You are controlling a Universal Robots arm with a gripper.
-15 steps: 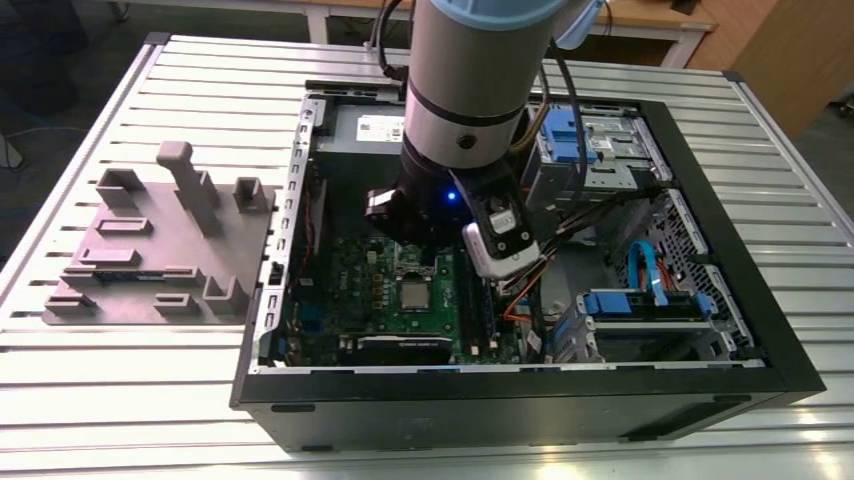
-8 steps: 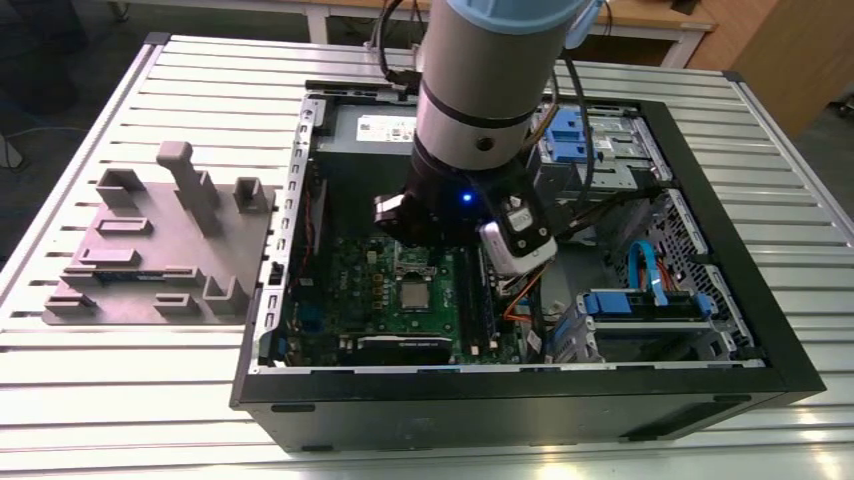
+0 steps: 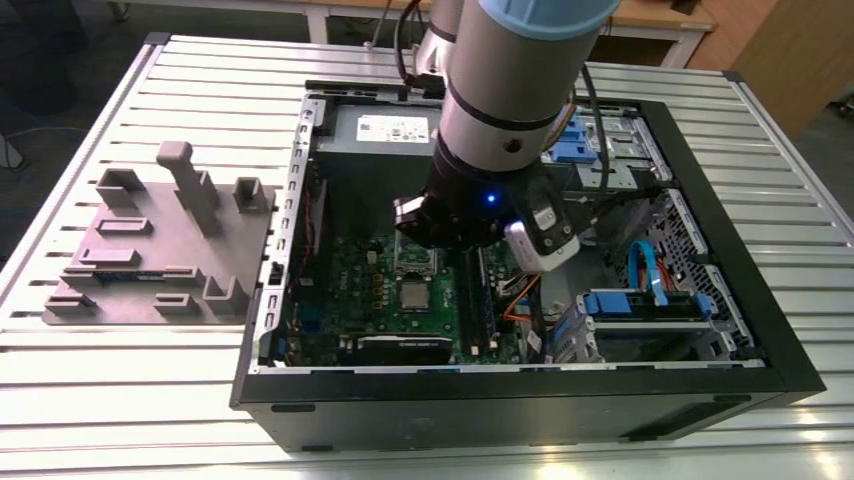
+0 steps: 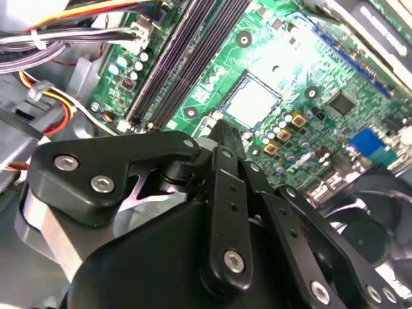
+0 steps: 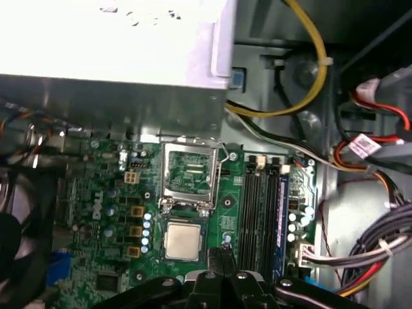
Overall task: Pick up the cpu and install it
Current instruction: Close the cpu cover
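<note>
- Ribbed aluminium table (image 3: 120, 400) is carrying an open black computer case (image 3: 534, 405), with a blocky grey fixture (image 3: 160, 250) sitting towards the exterior view's left edge.
- Black gripper (image 5: 223, 257) is hovering inside the case, fingers pressed together and holding nothing.
- Just beside it, the cpu (image 5: 182, 241), square and silvery, is lying flat in its socket on the green motherboard (image 5: 96, 187).
- First wrist view is showing the hinged metal socket frame (image 5: 188, 170) standing open beyond.

We see a smooth, dull silvery metal top on the cpu (image 5: 182, 241); around the cpu the motherboard (image 5: 232, 206) is glossy green board. Beside the cpu, the gripper (image 5: 223, 257) looks matt black, smooth metal, studded with shiny steel-coloured screws (image 4: 103, 185).
</note>
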